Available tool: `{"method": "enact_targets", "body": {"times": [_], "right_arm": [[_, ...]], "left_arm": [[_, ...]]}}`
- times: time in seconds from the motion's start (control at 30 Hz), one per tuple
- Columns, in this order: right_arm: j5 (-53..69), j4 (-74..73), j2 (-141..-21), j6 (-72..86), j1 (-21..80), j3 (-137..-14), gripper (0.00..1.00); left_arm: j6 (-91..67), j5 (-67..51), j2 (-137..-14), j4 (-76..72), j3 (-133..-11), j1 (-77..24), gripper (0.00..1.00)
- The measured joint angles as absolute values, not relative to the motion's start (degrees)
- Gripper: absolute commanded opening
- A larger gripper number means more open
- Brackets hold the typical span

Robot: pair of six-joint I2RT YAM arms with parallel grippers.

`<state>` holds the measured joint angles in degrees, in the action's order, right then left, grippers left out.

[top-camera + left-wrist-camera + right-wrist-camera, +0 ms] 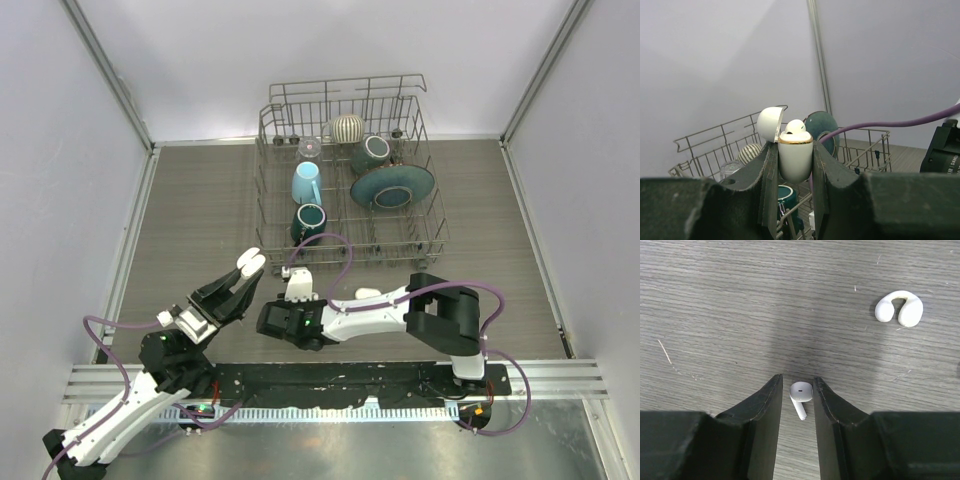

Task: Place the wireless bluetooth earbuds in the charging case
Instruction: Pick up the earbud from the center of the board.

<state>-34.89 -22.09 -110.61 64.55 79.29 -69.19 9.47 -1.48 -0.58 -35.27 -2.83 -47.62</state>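
Note:
My left gripper (795,150) is shut on the white charging case (795,162), held up off the table with its lid (770,124) open. One white earbud (795,127) sits in the case. In the top view the case (250,263) is at the left gripper's tip. The second earbud (801,393) lies on the wooden table, stem towards me. My right gripper (798,390) is low over it, jaws narrowly open with one finger on each side; the right finger about touches its head. In the top view the right gripper (296,283) is just right of the case.
A white C-shaped clip earpiece (899,308) lies on the table to the right of the right gripper; it also shows in the top view (368,293). A wire dish rack (430,215) with mugs, a bowl and a plate stands behind both grippers.

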Motion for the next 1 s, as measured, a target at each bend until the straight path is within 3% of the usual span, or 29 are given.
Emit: {"method": "enact_targets", "body": {"times": [0.27, 0.57, 0.73, 1.0], "right_arm": [[-34.9, -20.8, -110.3, 63.0, 79.4, -68.4, 0.3], [-35.0, -21.1, -110.2, 62.3, 79.4, -68.3, 0.29], [-35.0, -20.7, -110.1, 61.8, 79.4, -68.1, 0.39], [-34.4, -19.8, -110.1, 60.8, 79.4, -68.1, 0.4]], "left_arm": [[9.5, -1.5, -0.6, -35.3, -2.8, -47.6, 0.0], [9.5, -1.5, -0.6, -35.3, -2.8, -47.6, 0.0], [9.5, -1.5, -0.6, -35.3, -2.8, -47.6, 0.0], [9.5, -1.5, -0.6, -35.2, -2.8, -47.6, 0.0]]}}
